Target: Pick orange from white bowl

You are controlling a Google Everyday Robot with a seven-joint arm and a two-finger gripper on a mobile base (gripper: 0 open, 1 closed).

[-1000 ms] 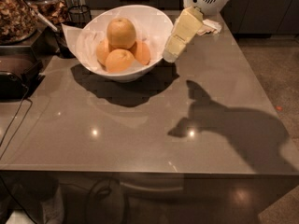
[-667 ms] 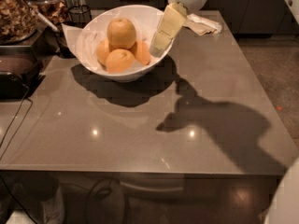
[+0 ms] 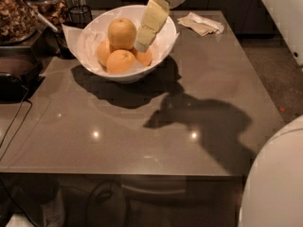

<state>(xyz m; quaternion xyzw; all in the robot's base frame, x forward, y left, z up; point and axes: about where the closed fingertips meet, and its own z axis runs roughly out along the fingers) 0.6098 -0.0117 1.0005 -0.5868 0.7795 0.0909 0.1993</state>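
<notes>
The white bowl (image 3: pixel 163 51) stands at the back left of the grey table, lined with white paper. The orange (image 3: pixel 122 32), large and pale yellow-orange, sits on top of three smaller deeper-orange fruits (image 3: pixel 120 61) in it. My gripper (image 3: pixel 143 45), with cream-coloured fingers, reaches down from the top of the view over the bowl. Its tip is just right of the orange, close to it, above a small fruit (image 3: pixel 144 57).
A crumpled paper napkin (image 3: pixel 200 23) lies at the back right of the table (image 3: pixel 189 93). A dark wire holder (image 3: pixel 78 14) and a container of dried goods (image 3: pixel 16 18) stand at the back left, with a dark appliance (image 3: pixel 14 77) and its cord on the left edge.
My gripper has moved left from outside the bowl's right rim to over the bowl, ending beside the orange. The fruits and bowl have not moved.
</notes>
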